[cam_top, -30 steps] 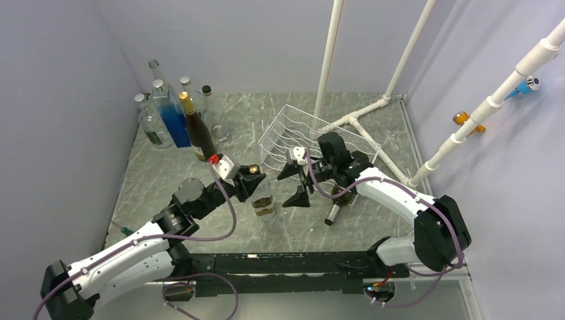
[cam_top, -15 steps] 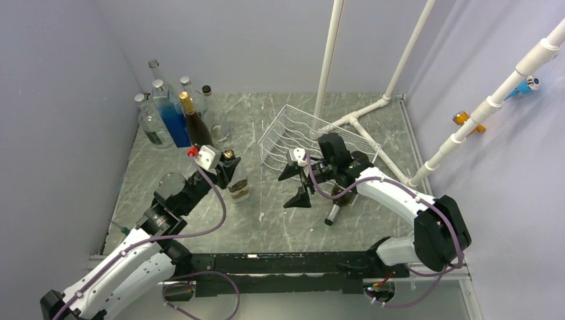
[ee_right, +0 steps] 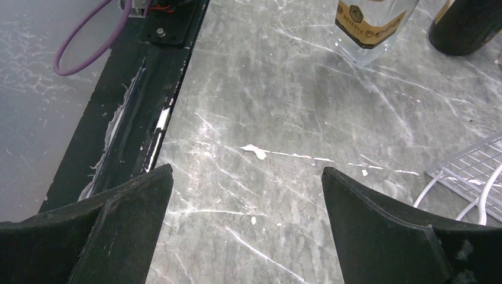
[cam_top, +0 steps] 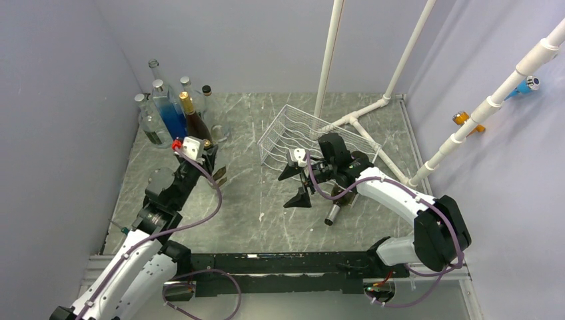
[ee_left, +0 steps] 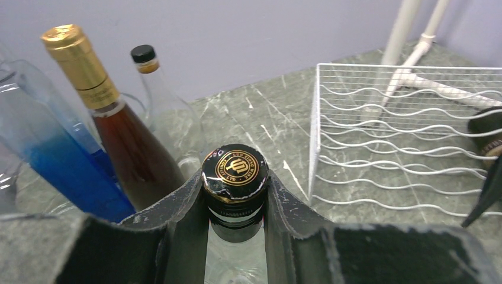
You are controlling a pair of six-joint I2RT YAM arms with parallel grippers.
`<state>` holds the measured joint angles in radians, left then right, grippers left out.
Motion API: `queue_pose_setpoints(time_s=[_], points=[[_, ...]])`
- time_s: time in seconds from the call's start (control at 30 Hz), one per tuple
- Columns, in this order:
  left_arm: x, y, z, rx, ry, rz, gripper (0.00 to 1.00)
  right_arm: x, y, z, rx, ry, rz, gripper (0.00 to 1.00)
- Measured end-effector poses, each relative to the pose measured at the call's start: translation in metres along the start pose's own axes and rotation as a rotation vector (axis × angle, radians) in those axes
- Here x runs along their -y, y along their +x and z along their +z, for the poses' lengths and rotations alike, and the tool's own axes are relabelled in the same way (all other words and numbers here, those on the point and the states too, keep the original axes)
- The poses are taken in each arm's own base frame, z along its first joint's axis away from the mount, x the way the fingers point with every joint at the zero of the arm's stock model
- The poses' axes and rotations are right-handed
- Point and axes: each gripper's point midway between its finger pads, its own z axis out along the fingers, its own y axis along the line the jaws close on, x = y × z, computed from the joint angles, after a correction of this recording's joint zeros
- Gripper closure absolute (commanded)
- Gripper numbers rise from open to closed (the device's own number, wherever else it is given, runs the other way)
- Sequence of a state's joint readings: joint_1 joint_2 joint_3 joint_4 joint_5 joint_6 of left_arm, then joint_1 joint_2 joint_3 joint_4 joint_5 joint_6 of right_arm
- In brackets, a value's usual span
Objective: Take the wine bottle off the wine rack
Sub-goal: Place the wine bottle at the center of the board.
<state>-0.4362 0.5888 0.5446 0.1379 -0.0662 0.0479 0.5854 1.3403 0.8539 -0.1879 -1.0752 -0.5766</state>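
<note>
The wine bottle [ee_left: 235, 171] is clear glass with a black and gold cap, and it stands upright. My left gripper [ee_left: 235, 180] is shut on its neck, just in front of the bottles at the back left. From above, the left gripper [cam_top: 208, 152] covers most of the wine bottle [cam_top: 219, 177]. The white wire wine rack [cam_top: 288, 131] lies tilted mid-table, also seen in the left wrist view as the wine rack [ee_left: 402, 136]. My right gripper [cam_top: 294, 185] hangs open beside the rack with nothing between its fingers; under the open right gripper [ee_right: 247, 170] is bare table.
Several bottles [cam_top: 174, 115] cluster at the back left, among them a brown bottle [ee_left: 127, 148] and a blue one [ee_left: 56, 160]. A dark bottle [cam_top: 332, 214] lies under the right arm near the rack. White pipes [cam_top: 373, 110] rise behind the rack.
My left gripper has carried the wine bottle leftward and back, from mid-table to just in front of the bottle cluster. The right arm has not moved.
</note>
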Motion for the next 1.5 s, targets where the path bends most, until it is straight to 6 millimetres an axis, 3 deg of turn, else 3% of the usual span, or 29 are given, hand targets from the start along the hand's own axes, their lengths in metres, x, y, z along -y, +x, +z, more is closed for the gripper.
queue_pose_setpoints(time_s=[0.3,0.77,1.17,1.5], points=[[-0.039,-0.001,0.001,0.007,-0.135,0.012,1.0,0.0,0.001,0.0,-0.002,-0.001,0.0,0.0],[-0.125,0.01,-0.004,-0.015,-0.425,0.009,1.0,-0.002,0.003,-0.001,-0.009,-0.005,-0.002,0.0],[-0.166,0.034,0.002,-0.081,-0.53,0.013,1.0,-0.003,0.005,-0.001,-0.016,-0.009,0.0,0.0],[-0.196,0.016,0.014,-0.046,-0.582,0.025,1.0,-0.004,0.006,-0.001,-0.019,-0.011,-0.003,0.0]])
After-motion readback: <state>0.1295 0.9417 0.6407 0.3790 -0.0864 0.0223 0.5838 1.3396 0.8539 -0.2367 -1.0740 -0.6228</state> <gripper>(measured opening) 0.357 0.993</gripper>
